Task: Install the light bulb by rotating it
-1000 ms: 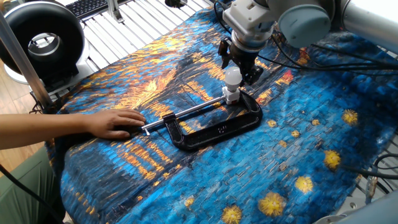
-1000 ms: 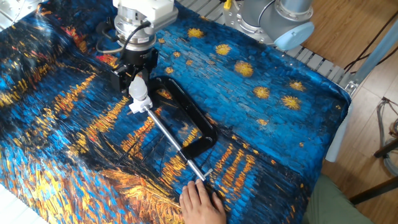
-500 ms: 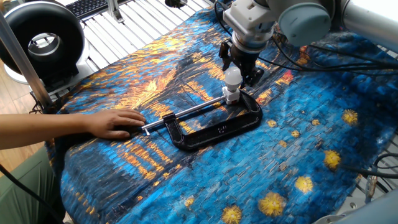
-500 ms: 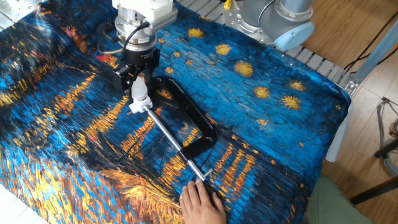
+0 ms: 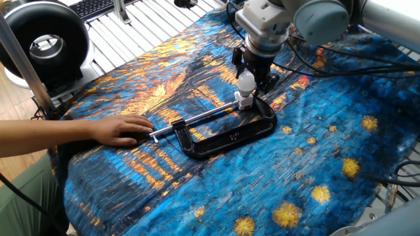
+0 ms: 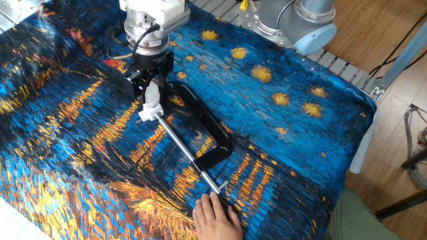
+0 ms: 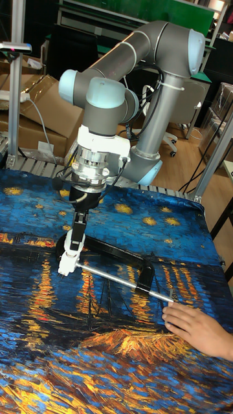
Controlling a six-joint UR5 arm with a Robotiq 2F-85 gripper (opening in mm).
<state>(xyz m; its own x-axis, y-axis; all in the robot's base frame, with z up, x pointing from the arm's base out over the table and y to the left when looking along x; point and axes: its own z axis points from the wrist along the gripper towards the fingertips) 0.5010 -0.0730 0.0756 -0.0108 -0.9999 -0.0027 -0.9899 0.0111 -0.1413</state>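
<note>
1. Black steel C-clamp (image 5: 226,134) lies flat on the painted cloth (image 5: 328,151); I take it as the landmark. It seems to be there to keep the socket from turning while the bulb is rotated.
2. At the left end of the clamp, a person's hand (image 5: 121,130) presses flat on the cloth, touching the tip of the long screw rod (image 5: 197,120), probably to stop the clamp from sliding.
3. At the right end of the rod, inside the clamp frame, stands the small white socket block (image 5: 244,102). The light bulb (image 5: 246,82) is upright on top of it, neck down into the socket.
4. Directly above this end of the clamp, the gripper (image 5: 247,73) points straight down, with the wrist vertical. Its black fingers (image 6: 138,78) stand on both sides of the globe and appear pressed on it, pinching the bulb, so a wrist turn can screw it in.
</note>
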